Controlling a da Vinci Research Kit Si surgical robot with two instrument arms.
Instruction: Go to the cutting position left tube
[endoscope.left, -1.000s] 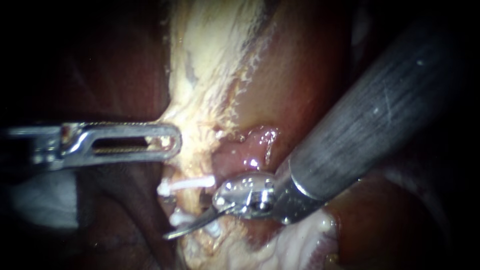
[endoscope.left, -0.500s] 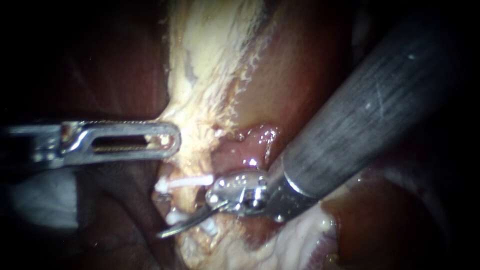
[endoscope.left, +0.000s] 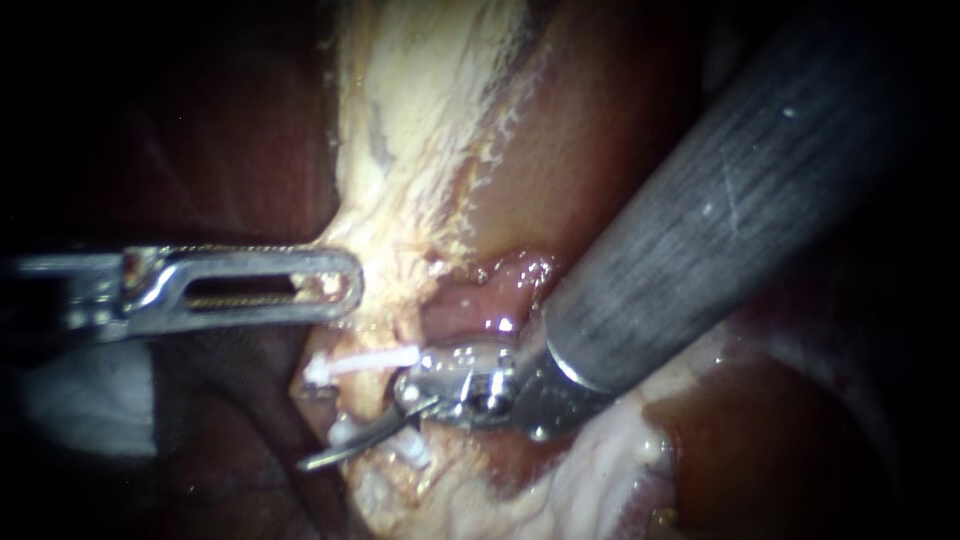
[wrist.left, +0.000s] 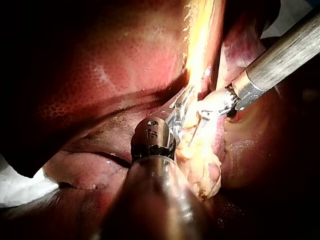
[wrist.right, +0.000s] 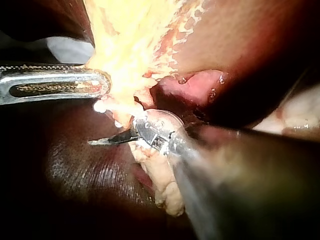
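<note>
Apart from small lettering on my left instrument in the left wrist view, no text, label, brand, number or sign can be read in any view.

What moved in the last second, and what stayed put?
My right instrument slid toward the endoscope view's left. Its curved tip now reaches farther across the pale tissue, just below the white clip. Nothing was grabbed or let go. My left instrument stayed where it was.

White cloth (wrist.left: 20, 184) under the specimen, dark red liver (wrist.left: 100, 70) lying directly on it, liver edge overlapping cloth.
</note>
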